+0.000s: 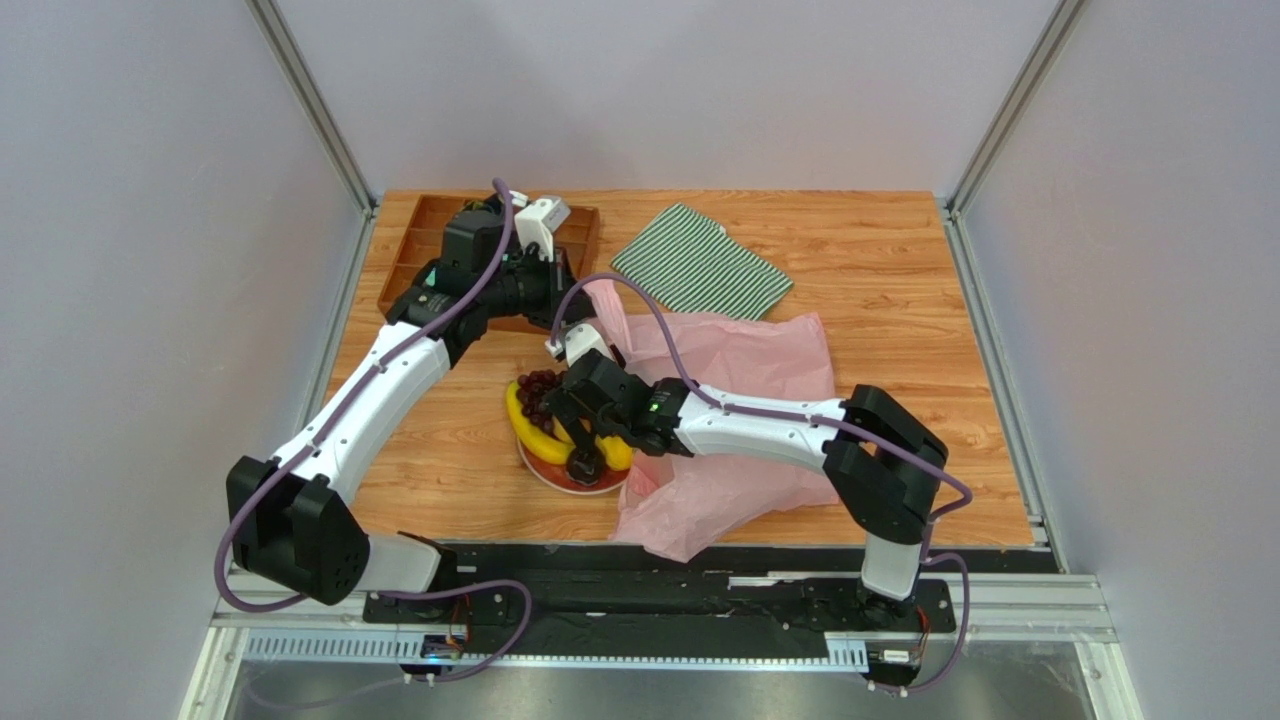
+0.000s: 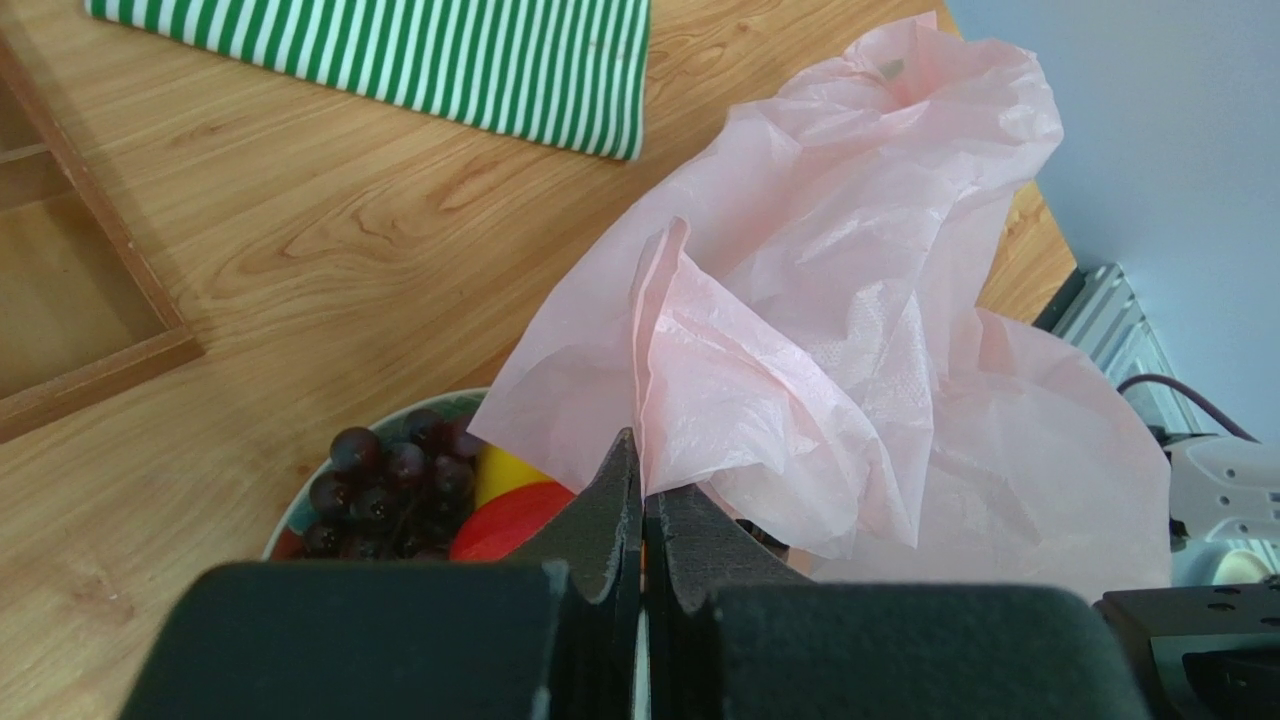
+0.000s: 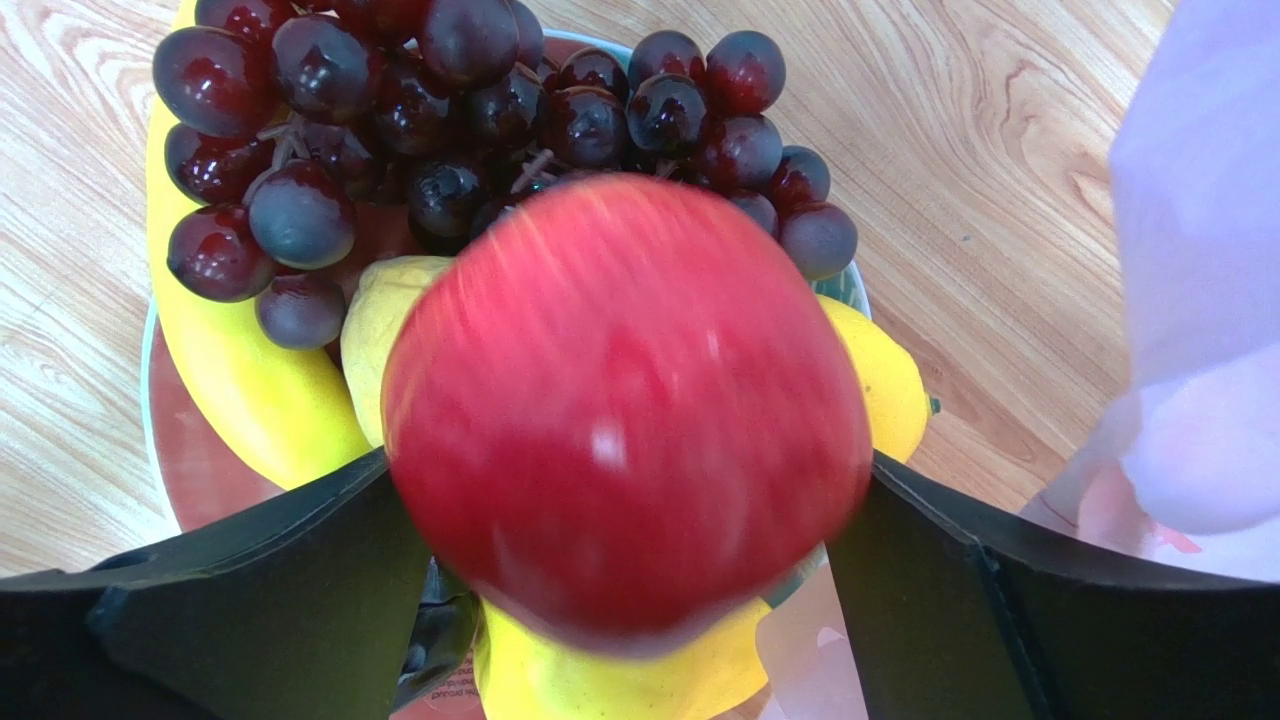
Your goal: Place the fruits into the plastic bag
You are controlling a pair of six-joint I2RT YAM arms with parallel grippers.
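The fruits lie piled on a red plate [image 3: 188, 465]: a dark purple grape bunch [image 3: 451, 120], a yellow banana [image 3: 241, 390], a lemon [image 3: 890, 383] and a red apple [image 3: 624, 405] on top. My right gripper [image 3: 624, 480] hangs over the plate with its jaws wide and both pads against the apple's sides; the apple is blurred. The pink plastic bag [image 1: 751, 368] lies crumpled right of the plate [image 1: 579, 483]. My left gripper [image 2: 645, 465] is shut on a raised edge of the bag [image 2: 857, 300], holding it up above the plate's far side.
A green-and-white striped cloth [image 1: 702, 263] lies folded at the back, beyond the bag. A shallow wooden tray [image 1: 421, 240] sits at the back left corner under the left arm. Frame posts and walls border the table.
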